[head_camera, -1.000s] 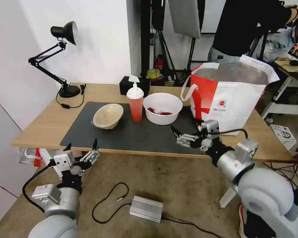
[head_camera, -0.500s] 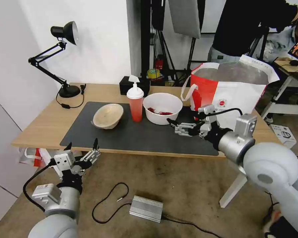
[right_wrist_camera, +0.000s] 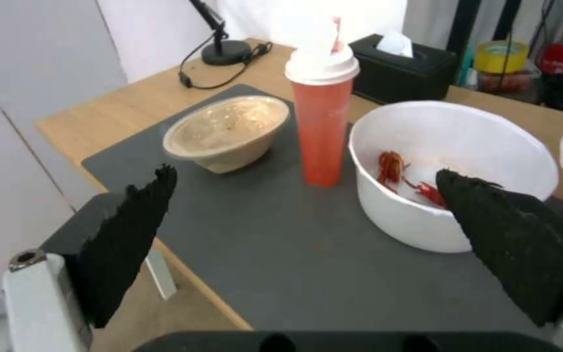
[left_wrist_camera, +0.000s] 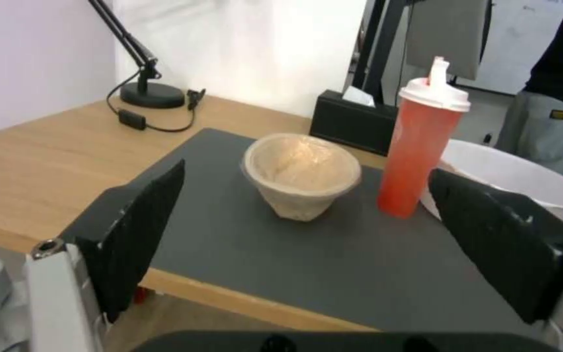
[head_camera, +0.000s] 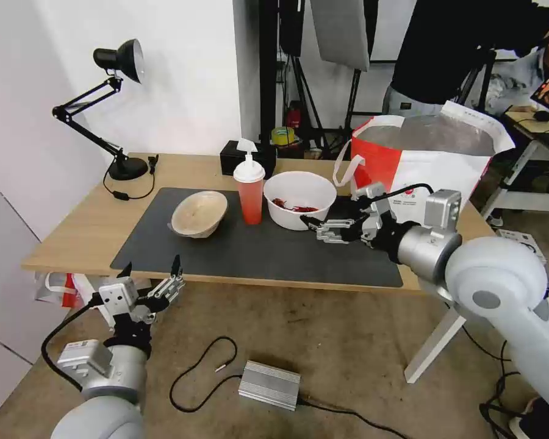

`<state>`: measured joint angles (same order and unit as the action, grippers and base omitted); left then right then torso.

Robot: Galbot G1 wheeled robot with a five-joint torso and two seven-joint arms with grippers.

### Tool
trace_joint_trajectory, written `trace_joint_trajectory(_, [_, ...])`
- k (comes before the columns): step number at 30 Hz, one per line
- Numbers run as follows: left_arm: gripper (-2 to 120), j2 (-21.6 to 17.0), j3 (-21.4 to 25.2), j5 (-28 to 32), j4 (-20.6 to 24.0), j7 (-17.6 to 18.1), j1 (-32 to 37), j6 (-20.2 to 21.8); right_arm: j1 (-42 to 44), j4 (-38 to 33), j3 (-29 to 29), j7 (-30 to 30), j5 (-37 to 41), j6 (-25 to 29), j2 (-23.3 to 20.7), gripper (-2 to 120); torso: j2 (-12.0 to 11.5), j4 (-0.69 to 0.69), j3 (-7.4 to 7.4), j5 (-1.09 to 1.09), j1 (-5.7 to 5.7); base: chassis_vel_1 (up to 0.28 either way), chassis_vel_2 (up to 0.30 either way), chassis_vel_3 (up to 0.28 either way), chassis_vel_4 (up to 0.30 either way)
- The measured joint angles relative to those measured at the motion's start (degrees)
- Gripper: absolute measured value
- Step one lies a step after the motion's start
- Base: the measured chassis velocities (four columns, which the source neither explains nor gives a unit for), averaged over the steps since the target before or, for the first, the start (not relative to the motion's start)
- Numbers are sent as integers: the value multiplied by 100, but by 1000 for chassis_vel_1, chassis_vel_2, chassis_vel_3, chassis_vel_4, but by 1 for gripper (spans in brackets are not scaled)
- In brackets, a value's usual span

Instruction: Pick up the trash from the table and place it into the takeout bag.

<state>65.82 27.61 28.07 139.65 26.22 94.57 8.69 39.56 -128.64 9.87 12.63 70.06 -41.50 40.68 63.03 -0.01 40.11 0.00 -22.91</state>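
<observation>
On the table (head_camera: pixel 85 228), three pieces of trash stand in a row on the dark mat (head_camera: pixel 256 253): a beige bowl (head_camera: pixel 199 213), a red cup with a white lid (head_camera: pixel 250 196) and a white bowl with red scraps (head_camera: pixel 299 196). The white-and-red takeout bag (head_camera: pixel 430 183) stands open at the table's right end. My right gripper (head_camera: pixel 314 228) hovers open and empty over the mat, just in front and right of the white bowl (right_wrist_camera: pixel 451 171). In front of the table's front edge my left gripper (head_camera: pixel 151 272) is open, facing the beige bowl (left_wrist_camera: pixel 301 176).
A black desk lamp (head_camera: pixel 119 110) and its cord sit at the back left. Behind the cup stands a black tissue box (head_camera: pixel 235 157). On the floor lie a metal box (head_camera: pixel 269 384) and cables. People and stands are behind the table.
My right gripper has risen and swung left over the mat, closing in on the white bowl. The left arm has not moved.
</observation>
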Motion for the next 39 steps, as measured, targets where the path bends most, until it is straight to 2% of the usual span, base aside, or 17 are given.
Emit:
trace_joint_trajectory(18, [100,110,19,-81,41,-32,125,-67,-1454,748,-1185,-209,84,2,43,100,0,1,0,-1,0,0,0,0,0])
trace_joint_trajectory(25, [100,182,-7,-162,30,-35,149,-85,-2111,1211,-1862,-317,101,4,24,100,0,1,0,-1,0,0,0,0,0])
trace_joint_trajectory(39, [100,212,-12,-169,33,-17,147,-84,-2838,1710,-2535,-371,131,6,141,100,0,1,0,-1,-1,0,0,0,0])
